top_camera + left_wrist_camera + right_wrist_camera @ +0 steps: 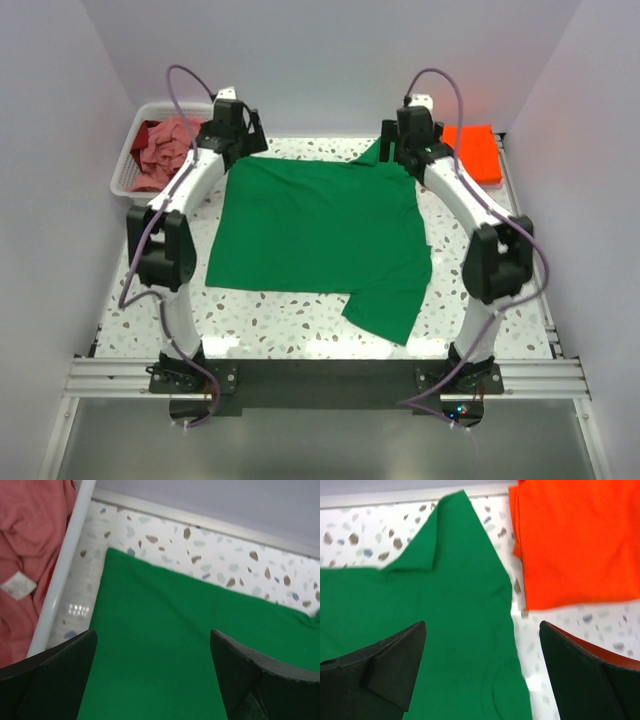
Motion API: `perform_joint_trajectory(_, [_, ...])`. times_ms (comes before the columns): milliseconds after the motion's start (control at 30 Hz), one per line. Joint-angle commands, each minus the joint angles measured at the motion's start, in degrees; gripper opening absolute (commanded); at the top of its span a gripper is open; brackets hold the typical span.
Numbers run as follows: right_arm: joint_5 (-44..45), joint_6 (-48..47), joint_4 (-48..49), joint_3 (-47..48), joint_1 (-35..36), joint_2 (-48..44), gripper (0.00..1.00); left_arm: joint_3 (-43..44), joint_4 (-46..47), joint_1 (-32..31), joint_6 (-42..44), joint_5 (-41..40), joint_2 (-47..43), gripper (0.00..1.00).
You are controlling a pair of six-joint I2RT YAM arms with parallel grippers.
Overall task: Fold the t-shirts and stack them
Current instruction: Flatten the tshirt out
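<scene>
A: What do we record first, by size?
B: We record the speckled terrazzo counter [290, 320]. The bright green cotton t-shirt [320, 235] lies spread flat across its middle, with one sleeve projecting toward the near right.

A: Where do we find the arms?
B: The left arm [185, 195] reaches along the green shirt's left edge. The right arm [465, 200] reaches along its right edge. Both end over the shirt's far corners.

A: What do we note at the far corners of the counter?
B: At far left stands the white slatted plastic basket [122, 170], holding the crumpled dusty pink t-shirt [165, 150]. At far right lies the folded bright orange t-shirt [475, 152], flat on the counter. It sits just beside the green shirt's far sleeve, and a narrow strip of counter separates them.

A: How do we report each tool?
B: The left tool [152, 640] has its fingers spread wide apart over the green shirt's far left corner, gripping nothing. The right tool [482, 630] is likewise spread wide over the green fabric beside the orange shirt, gripping nothing. Neither touches the cloth.

A: And the smallest item?
B: We see a white tag [17, 585] on the pink shirt inside the basket.
</scene>
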Motion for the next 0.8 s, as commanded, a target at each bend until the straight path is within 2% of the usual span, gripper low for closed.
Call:
perform_joint_trajectory(0, [-3.6, 8.9, -1.3, -18.0, 2.4, -16.4, 0.98, -10.5, -2.6, -4.4, -6.2, -3.0, -11.4, 1.0])
perform_joint_trajectory(33, [-4.2, 9.7, -1.4, -21.6, 3.2, -18.7, 0.98, -18.4, -0.9, -4.8, -7.0, -2.7, -13.8, 1.0])
perform_joint_trajectory(100, [-3.2, 11.8, -1.8, -30.8, 6.3, -24.7, 0.98, -26.7, 1.2, -5.3, -9.8, -0.5, -20.7, 1.0])
perform_joint_trajectory(133, [-2.5, 12.5, -2.5, -33.0, 7.6, -26.3, 0.99, -33.9, 1.9, -5.3, -10.6, 0.2, -22.8, 1.0])
perform_joint_trajectory(333, [-3.6, 16.1, -10.2, -42.4, 18.8, -30.5, 0.98, -53.1, 2.3, -5.4, -15.4, 0.4, -33.9, 1.0])
perform_joint_trajectory(467, [-5.1, 18.2, -11.6, -46.3, 25.8, -31.9, 0.98, -58.6, -1.3, -5.4, -18.9, -3.1, -37.1, 1.0])
perform_joint_trajectory(567, [-5.9, 21.3, -11.6, -49.1, 27.9, -32.3, 0.98, -62.4, 0.0, -5.1, -19.0, -6.3, -37.4, 1.0])
perform_joint_trajectory(767, [-6.9, 24.3, -10.2, -54.0, 30.9, -32.1, 0.98, -63.8, -2.4, -4.4, -20.5, -7.5, -33.8, 1.0])
